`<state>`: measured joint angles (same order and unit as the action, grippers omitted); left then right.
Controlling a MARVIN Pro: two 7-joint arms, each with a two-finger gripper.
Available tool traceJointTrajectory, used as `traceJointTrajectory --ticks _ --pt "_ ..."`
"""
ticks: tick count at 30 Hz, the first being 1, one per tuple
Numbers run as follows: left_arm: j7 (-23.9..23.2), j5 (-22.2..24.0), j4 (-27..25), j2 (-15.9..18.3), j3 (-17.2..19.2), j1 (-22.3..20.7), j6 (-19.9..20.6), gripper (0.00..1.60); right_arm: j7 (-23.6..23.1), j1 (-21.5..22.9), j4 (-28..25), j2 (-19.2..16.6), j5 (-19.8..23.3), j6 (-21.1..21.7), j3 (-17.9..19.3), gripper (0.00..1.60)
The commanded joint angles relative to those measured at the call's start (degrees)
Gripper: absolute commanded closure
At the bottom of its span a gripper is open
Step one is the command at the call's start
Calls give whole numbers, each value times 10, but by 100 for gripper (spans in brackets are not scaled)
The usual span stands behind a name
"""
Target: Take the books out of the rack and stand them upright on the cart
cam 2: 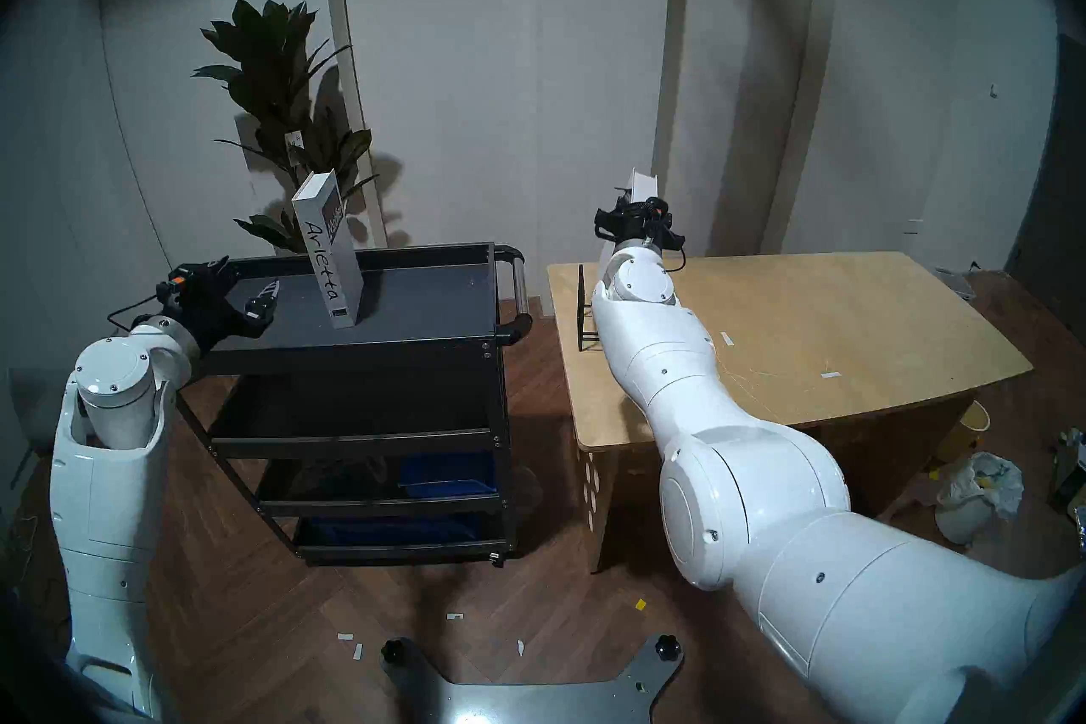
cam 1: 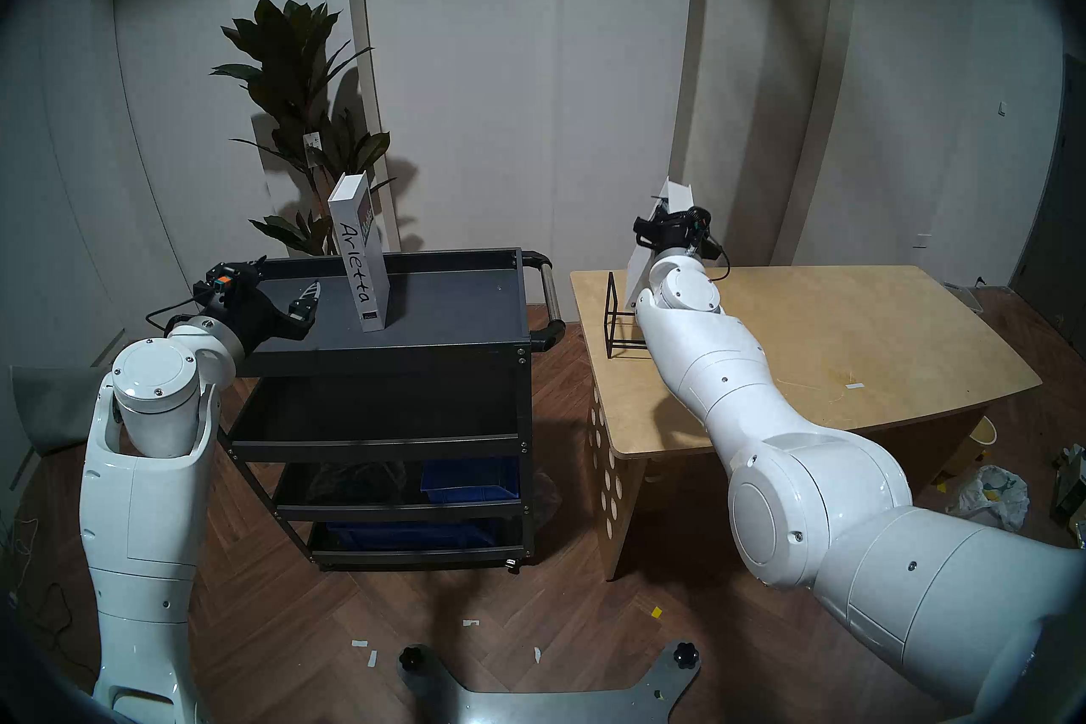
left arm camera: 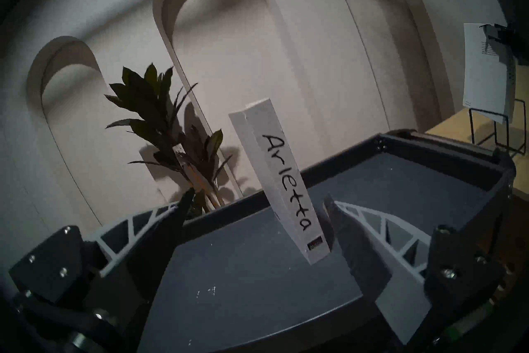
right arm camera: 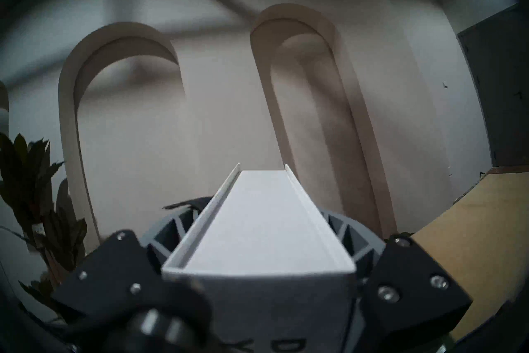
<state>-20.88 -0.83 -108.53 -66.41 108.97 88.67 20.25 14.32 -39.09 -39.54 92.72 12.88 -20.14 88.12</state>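
The taller white book marked "Arletta" (cam 1: 359,258) stands upright, leaning slightly, on the top tray of the dark grey cart (cam 1: 452,311). It also shows in the left wrist view (left arm camera: 283,183). My left gripper (cam 1: 285,279) is open and empty over the tray's left end, a short way from that book. My right gripper (cam 1: 664,220) is shut on the shorter white book (cam 1: 677,191), held tilted above the black wire rack (cam 1: 609,311) on the wooden table (cam 1: 823,341). In the left wrist view this book (left arm camera: 486,71) has its lower end near the rack's top. My forearm hides its base from the head.
A tall potted plant (cam 1: 300,76) stands behind the cart. The cart's silver-bar handle (cam 1: 546,288) faces the table across a narrow gap. Blue bins (cam 1: 470,476) sit on the cart's lower shelves. Bags and litter (cam 1: 993,493) lie on the floor at the right.
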Motion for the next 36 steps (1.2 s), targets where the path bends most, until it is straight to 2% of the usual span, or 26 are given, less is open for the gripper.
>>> traceJointTrajectory --ticks 1,12,16,20,25,36 --pt "20 -22 -67 -9 -15 20 1 0 2 46 -67 13 25 -24 19 160" --pt "33 -81 -147 -13 -104 63 -26 0 10 39 -141 28 52 -38 36 160" --pt "48 -111 -182 -16 -142 76 -35 0 15 25 -173 37 62 -35 39 160" --pt "62 -141 -196 -18 -183 79 -42 0 24 7 -200 50 68 -28 39 160" --pt "85 -181 -183 -26 -233 64 -56 0 35 -23 -238 67 77 -20 34 160" --pt "124 -267 -123 -33 -322 -1 -96 0 38 -72 -304 101 119 -23 20 160"
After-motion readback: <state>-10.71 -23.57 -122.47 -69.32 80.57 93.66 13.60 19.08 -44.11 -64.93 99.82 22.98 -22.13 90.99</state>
